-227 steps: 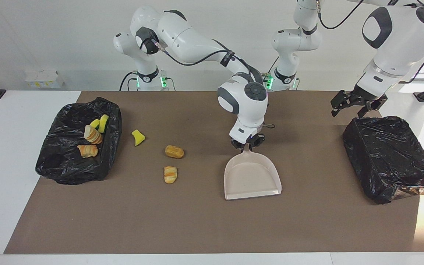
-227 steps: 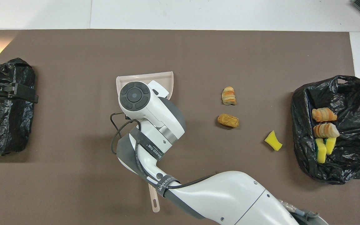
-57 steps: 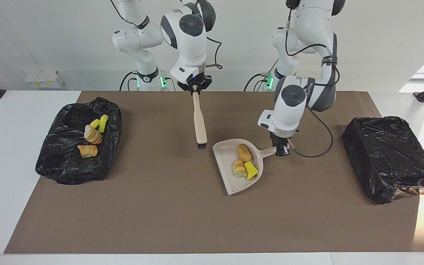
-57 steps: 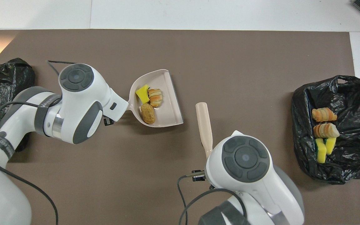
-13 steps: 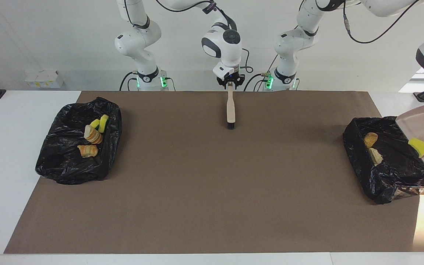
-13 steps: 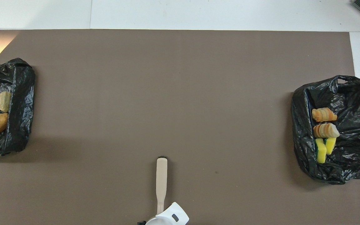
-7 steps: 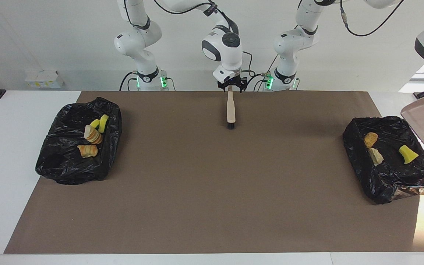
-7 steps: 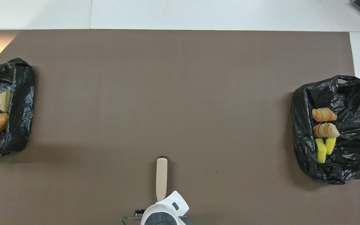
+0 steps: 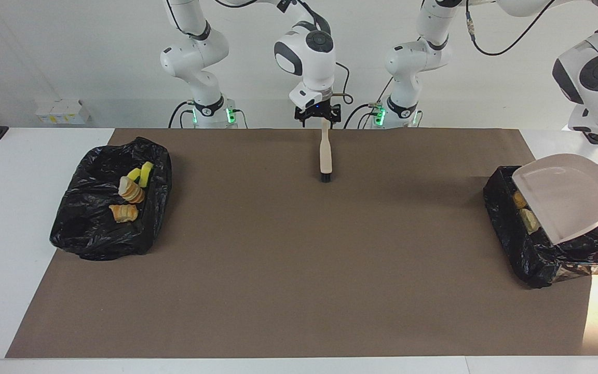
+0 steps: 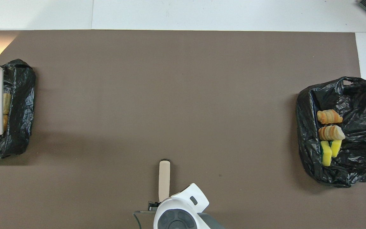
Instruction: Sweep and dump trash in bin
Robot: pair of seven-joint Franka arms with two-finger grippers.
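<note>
The trash lies in two black-bagged bins. Four pieces, two yellow wedges and two striped rolls, sit in the bin at the right arm's end of the counter, the wedges nearer to the robots than the rolls. Two more rolls show in the other bin at the left arm's end, partly covered by the dustpan. The dustpan hangs empty over that bin, its long axis along the counter's length, its mouth tipped down toward the counter's middle and its handle rising off the picture's edge. The left end effector is out of view there, clamped on the handle. The brush lies flat midway between the bins, well apart from both, its long axis pointing straight away from the robots, with the bristles at the farther end. The right end effector is just over the handle's tip; it is wide apart. A brown mat covers most of the white counter before a plain white wall. Small white boxes sit by the wall.
</note>
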